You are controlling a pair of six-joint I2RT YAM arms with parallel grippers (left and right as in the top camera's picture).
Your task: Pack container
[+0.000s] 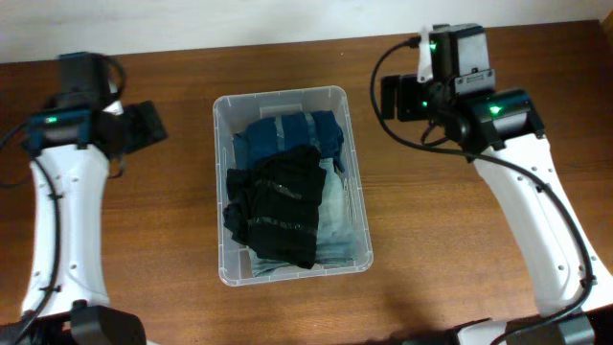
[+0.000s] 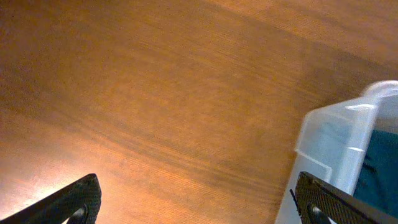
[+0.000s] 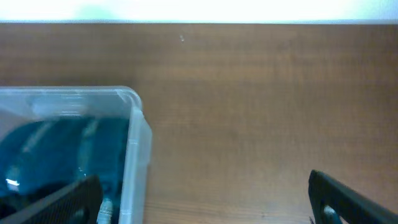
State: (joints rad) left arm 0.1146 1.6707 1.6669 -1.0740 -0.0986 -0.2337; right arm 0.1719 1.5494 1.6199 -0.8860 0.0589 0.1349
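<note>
Centrally, clear container (image 1: 280, 95) full of dark clothes (image 1: 278, 206)

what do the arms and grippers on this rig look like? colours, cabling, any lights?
Matching pair. The left arm and right arm have smooth white shells on the long links and black boxy joint housings. The housings carry lights, blue on the left, green on the right. Thin black cables loop by each wrist. The left gripper and right gripper are black, with matte fingers.
</note>
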